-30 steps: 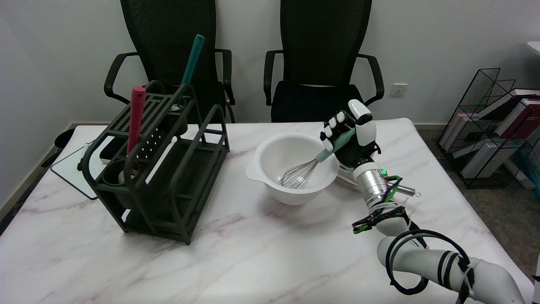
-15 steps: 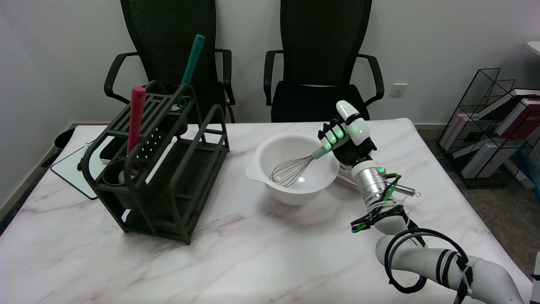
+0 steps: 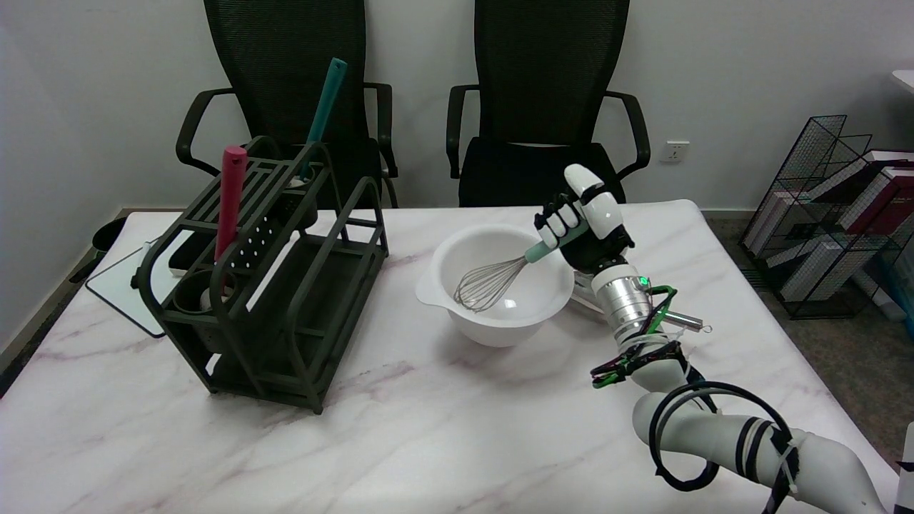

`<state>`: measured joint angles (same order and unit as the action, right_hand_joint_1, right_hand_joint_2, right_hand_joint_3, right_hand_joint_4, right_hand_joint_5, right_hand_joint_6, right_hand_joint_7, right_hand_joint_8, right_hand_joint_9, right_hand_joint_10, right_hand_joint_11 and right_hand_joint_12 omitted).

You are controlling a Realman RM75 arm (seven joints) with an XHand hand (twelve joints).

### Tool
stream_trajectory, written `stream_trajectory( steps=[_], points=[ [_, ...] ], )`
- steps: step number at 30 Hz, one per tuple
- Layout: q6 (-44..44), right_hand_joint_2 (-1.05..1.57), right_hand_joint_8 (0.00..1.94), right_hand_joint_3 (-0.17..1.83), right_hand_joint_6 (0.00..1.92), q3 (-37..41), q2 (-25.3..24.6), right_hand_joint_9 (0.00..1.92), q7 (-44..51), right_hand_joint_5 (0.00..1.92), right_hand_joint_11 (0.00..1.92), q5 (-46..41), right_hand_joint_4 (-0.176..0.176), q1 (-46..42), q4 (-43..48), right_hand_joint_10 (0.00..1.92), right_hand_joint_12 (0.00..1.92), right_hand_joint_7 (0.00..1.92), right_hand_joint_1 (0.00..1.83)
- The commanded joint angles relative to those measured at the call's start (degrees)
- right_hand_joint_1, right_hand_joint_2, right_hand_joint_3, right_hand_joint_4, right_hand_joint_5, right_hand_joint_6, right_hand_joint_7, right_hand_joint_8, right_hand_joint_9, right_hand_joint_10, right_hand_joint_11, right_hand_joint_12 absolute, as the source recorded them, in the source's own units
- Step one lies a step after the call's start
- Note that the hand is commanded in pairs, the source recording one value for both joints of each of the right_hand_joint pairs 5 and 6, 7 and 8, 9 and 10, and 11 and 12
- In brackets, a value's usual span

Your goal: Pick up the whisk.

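**Whisk held at handle, wire end low over bowl**

Whisk point(image 3: 500, 275) lies just right of the frame's centre, its long axis running from upper right to lower left. The pale green handle is at the upper right end, inside the right hand point(image 3: 582, 228); the wire head points down and left, into the mouth of the white bowl point(image 3: 457, 303). The hand's fingers are wrapped around the handle, so the tool is gripped, with the hand sitting above the bowl's right rim.

Whether the wires touch the bowl's inner wall cannot be told from this view (they overlap it in the picture, nothing more). In my judgement the grasp is made and the lift is partly done. What remains turns on that slant: the head trails lower and to the left of the hand, so a straight rise would bring it clear of the rim, whereas a pull toward the right edge of the frame could drag the wires against the near wall and tip the bowl on the marble table point(image 3: 428, 442).
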<state>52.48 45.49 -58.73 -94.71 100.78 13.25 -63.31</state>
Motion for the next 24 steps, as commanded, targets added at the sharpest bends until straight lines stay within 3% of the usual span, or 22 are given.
stream_trajectory(
  steps=[1, 7, 17, 24],
  points=[
    [-0.3, 1.34, 1.92, 0.97, 1.92, 2.8, 0.3, 1.92, 1.1, 1.92, 1.92, 0.2, 0.000, -0.9, -5.3, 1.92, 1.92, 1.92, 0.95],
    [-0.9, 1.39, 1.92, 1.04, 1.92, 5.6, 1.8, 1.92, 1.1, 1.92, 1.92, -0.1, 0.000, -3.8, -10.7, 1.92, 1.92, 1.92, 0.95],
    [-0.9, 1.42, 1.92, 1.06, 1.92, 17.4, 5.5, 1.92, 3.1, 1.92, 1.92, 0.4, 0.000, -14.0, -18.9, 1.92, 1.92, 1.92, 0.95],
    [0.9, 1.44, 1.92, 1.07, 1.92, 17.9, 5.5, 1.92, -1.1, 1.92, 1.92, -0.8, 0.000, -15.2, -23.8, 1.92, 1.92, 1.92, 0.95]
  ],
)
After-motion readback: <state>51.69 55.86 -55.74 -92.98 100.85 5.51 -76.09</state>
